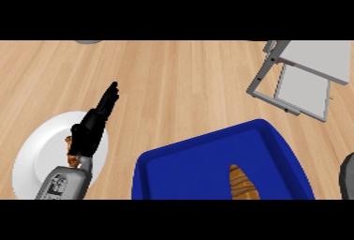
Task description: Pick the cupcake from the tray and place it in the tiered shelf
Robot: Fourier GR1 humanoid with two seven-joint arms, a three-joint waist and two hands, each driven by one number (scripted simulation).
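The cupcake (242, 183) shows as a brown, striped shape in the blue tray (207, 164), at the view's lower edge and cut off by it. The grey tiered shelf (304, 77) stands at the back right, with flat pale shelves in a metal frame. My left hand (93, 124) is at the left over a white plate, open with its fingers straight and pointing away; it holds nothing. It is well left of the tray and far from the shelf. A grey sliver (347, 171) at the right edge may be my right arm; no right hand shows.
A white plate (34, 154) lies at the left under my left hand, with a small brown item (70, 140) on it, mostly hidden by the hand. A grey object (88, 41) peeks in at the top edge. Bare wooden counter (187, 84) spans the middle.
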